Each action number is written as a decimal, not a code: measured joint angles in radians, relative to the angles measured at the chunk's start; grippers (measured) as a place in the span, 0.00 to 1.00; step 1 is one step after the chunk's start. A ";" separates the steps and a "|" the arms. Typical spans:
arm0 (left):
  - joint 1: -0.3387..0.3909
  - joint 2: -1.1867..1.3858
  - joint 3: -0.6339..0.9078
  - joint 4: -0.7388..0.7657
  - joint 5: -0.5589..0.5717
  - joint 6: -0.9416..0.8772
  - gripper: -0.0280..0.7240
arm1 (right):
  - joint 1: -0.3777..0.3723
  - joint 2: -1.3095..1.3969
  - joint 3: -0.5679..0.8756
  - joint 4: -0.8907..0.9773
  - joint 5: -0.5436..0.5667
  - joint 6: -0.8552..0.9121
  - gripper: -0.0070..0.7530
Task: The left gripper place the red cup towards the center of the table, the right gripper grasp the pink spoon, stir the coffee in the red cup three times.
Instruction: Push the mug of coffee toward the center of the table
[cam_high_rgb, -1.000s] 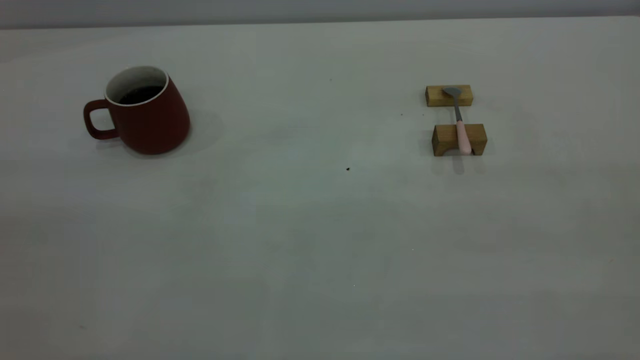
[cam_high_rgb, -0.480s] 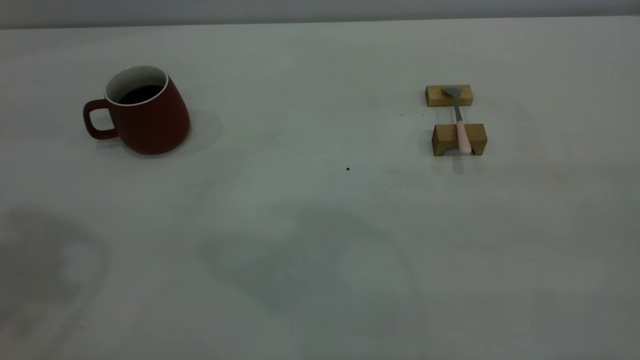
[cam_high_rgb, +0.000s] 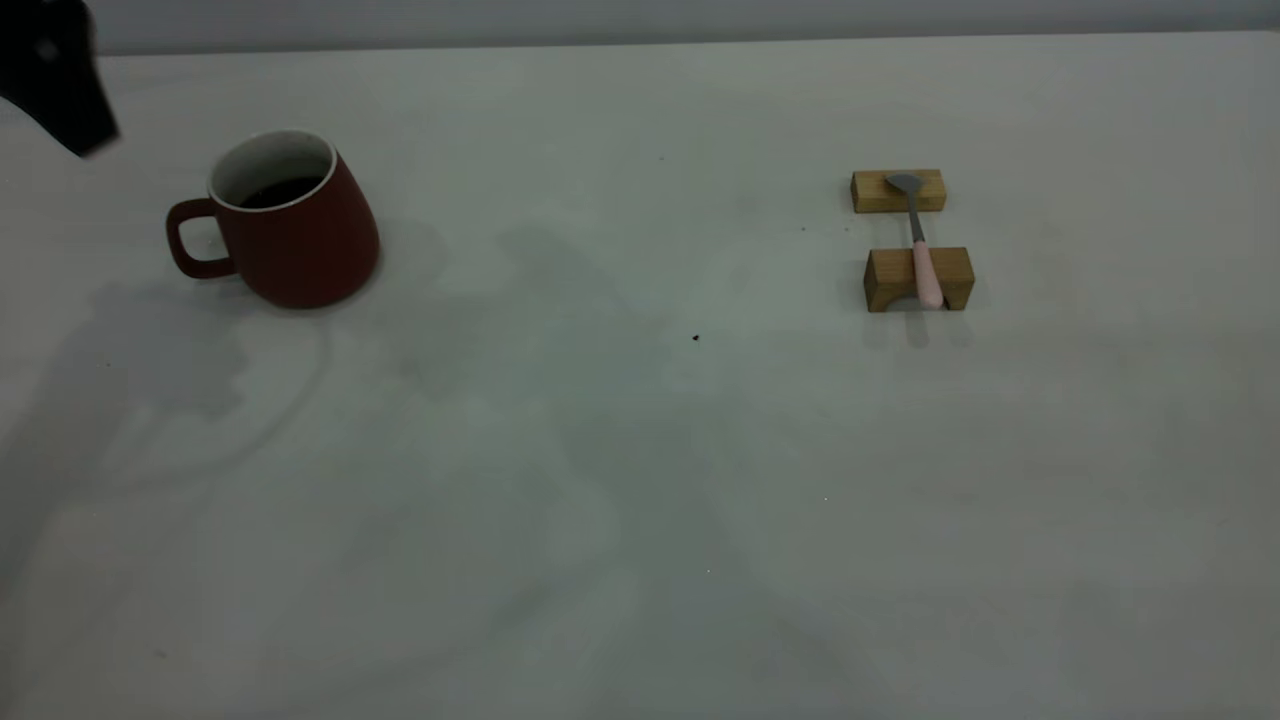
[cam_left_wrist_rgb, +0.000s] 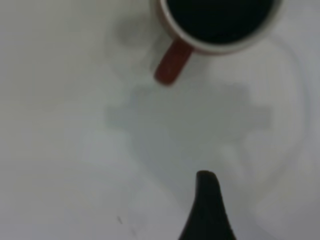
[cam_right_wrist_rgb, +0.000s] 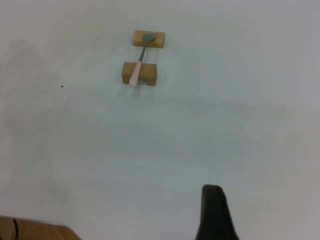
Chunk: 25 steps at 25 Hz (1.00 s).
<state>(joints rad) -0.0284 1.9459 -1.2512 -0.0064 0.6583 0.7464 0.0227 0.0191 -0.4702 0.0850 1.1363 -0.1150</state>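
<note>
Pink spoon (cam_high_rgb: 925, 262) lengthwise, bowl away, left gripper (cam_high_rgb: 50, 75) finger state unclear

Only small bits of the robot show. In the outside view, a flat black slanted piece of the left arm (cam_high_rgb: 50, 75) sits in the top corner, dark all over, with one faint pale dot on it. In the left wrist view, one smooth black finger (cam_left_wrist_rgb: 209, 210) shows, wide low down and narrow at its round tip. In the right wrist view, another black finger (cam_right_wrist_rgb: 215, 212) shows, thick, with a blunt rounded tip.
</note>
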 joint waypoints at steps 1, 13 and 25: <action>0.000 0.038 -0.021 0.000 -0.001 0.038 0.91 | 0.000 0.000 0.000 0.000 0.000 0.000 0.75; 0.013 0.205 -0.079 0.006 -0.194 0.268 0.89 | 0.000 0.000 0.000 0.000 0.000 0.000 0.75; 0.013 0.341 -0.172 0.006 -0.199 0.391 0.84 | 0.000 0.000 0.000 0.000 0.000 0.000 0.75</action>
<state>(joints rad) -0.0152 2.2871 -1.4236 0.0000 0.4590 1.1373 0.0227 0.0191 -0.4702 0.0850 1.1363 -0.1150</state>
